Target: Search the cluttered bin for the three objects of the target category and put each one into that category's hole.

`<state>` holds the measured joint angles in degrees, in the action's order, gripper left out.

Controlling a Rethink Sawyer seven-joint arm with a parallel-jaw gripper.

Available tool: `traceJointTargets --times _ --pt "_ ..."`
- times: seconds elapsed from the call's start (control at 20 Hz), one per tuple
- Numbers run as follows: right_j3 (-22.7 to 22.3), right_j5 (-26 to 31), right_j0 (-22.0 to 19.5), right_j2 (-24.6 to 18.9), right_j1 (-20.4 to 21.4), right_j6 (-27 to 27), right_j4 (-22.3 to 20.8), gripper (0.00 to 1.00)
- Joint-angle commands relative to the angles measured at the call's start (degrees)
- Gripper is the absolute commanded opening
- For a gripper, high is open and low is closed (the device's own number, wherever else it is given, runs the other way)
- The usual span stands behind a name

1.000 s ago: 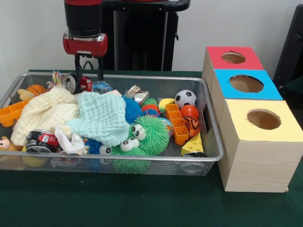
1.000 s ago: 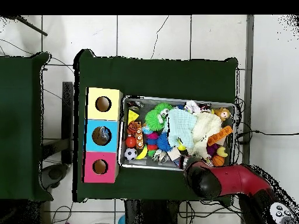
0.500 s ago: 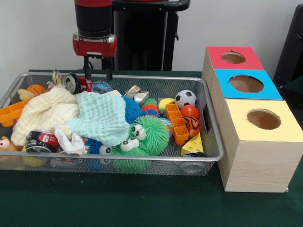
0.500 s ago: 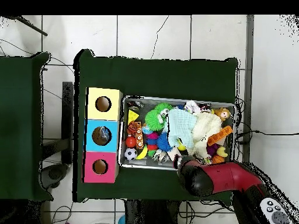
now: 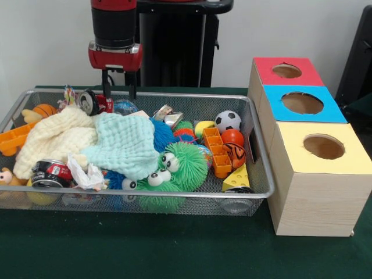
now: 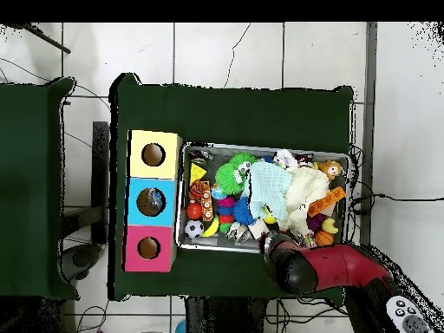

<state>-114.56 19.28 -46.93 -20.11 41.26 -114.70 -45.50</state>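
A: Where is the gripper [image 5: 118,92]?

B: Upper left of the front view, hanging over the back rim of the wire bin [image 5: 174,94]. Its two fingers [image 5: 106,86] stand apart, released, with nothing between them. In the overhead view it sits at the bin's lower edge, low and right of centre in the frame.

A: What lies under it?

B: A soda can [image 5: 88,102] on its side, just below and left of the fingertips, beside a cream cloth [image 5: 55,139] and a mint cloth [image 5: 127,143] (both draped over other toys).

A: And the rest of the bin?

B: A green fuzzy toy with googly eyes [image 5: 180,165] at centre front, a soccer ball [image 5: 228,121] and an orange ball [image 5: 232,137] toward the right, and a cheese wedge [image 5: 237,178] at lower right.

A: The holes?

B: Right of the bin, three boxes in a row: red box [image 5: 286,71] at the back, blue box [image 5: 301,103] in the middle, yellow box [image 5: 323,147] nearest the frame's bottom. Each has one round hole on top.
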Motion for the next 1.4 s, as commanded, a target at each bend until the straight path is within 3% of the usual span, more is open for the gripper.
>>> traceJointTargets --times 0.05,1.4 --pt "6.7 -5.7 1.0 2.7 -4.8 -3.6 -3.2 1.0" --pt "9.8 -13.6 4.9 9.0 -10.1 -3.5 -2.4 1.0"
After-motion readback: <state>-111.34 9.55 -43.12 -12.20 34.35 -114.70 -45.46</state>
